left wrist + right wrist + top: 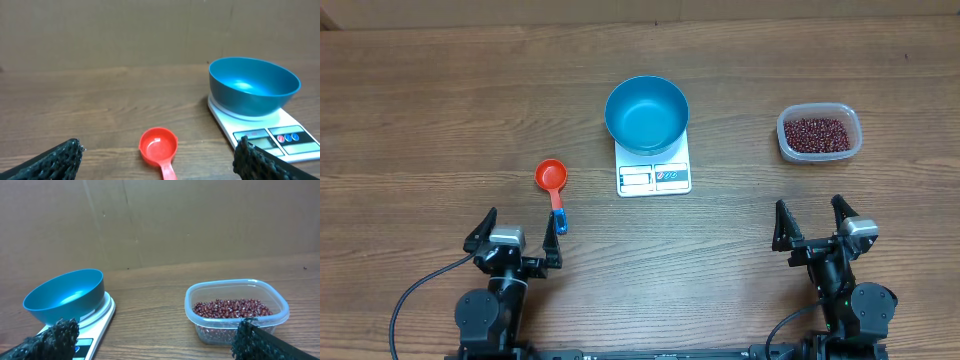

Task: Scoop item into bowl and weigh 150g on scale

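Observation:
The blue bowl (646, 113) (252, 85) (65, 295) stands empty on the white scale (654, 177) (280, 137) (97, 317) at the table's middle. The item, a heap of small maroon beans (817, 134) (232, 308), fills a clear plastic tub (783, 140) (200, 327) at the right. A red scoop (552, 180) (158, 146) with a blue handle tip lies left of the scale. My left gripper (520, 228) (159, 152) hangs open over the table near the scoop's handle, holding nothing. My right gripper (810, 215) (156, 327) is open and empty, well short of the tub.
Bare wooden tabletop (440, 110) surrounds everything. A brown cardboard wall (165, 220) closes off the far side. Black cables trail from both arm bases at the near edge.

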`<state>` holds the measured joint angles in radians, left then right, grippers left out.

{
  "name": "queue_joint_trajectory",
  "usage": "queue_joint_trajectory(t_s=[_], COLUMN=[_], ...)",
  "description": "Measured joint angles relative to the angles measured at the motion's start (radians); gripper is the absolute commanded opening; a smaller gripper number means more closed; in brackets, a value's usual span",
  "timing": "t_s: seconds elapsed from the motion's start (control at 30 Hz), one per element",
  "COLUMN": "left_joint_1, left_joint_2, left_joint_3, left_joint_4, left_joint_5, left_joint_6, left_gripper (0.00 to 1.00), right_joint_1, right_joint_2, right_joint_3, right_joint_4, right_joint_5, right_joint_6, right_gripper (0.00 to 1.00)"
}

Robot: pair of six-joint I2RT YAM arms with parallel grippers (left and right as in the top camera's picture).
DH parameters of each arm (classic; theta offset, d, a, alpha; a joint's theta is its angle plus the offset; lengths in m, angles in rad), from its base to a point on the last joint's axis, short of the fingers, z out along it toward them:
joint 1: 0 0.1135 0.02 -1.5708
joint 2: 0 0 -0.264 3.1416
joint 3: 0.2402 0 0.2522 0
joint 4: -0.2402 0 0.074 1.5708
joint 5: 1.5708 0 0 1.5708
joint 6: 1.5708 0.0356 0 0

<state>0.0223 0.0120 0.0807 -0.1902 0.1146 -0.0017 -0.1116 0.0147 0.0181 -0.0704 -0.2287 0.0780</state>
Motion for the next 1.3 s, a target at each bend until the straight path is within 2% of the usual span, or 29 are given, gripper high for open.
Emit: queue_joint_trajectory(t_s=[0.37, 0.8, 1.3], left_joint_1=[0.0, 0.0, 0.0], left_joint_2=[0.06, 0.396, 0.724], left_joint_3=[0.148, 0.368, 0.666], left_joint_4=[-0.129, -0.223, -0.476], left_joint_5=[0.0, 0.0, 0.0], left_joint_6=[-0.016, -0.03, -0.026], left_gripper=[0.99, 1.0, 1.0], right_joint_1=[0.0, 0.0, 0.0], right_joint_2=[0.0, 0.0, 0.0], right_joint_3=[0.0, 0.0, 0.0], right_joint_4=[0.0, -0.001, 0.0], right_joint_5=[0.001, 0.001, 0.001], right_joint_6=[0.0, 0.0, 0.0], right_gripper=[1.0, 1.0, 1.0])
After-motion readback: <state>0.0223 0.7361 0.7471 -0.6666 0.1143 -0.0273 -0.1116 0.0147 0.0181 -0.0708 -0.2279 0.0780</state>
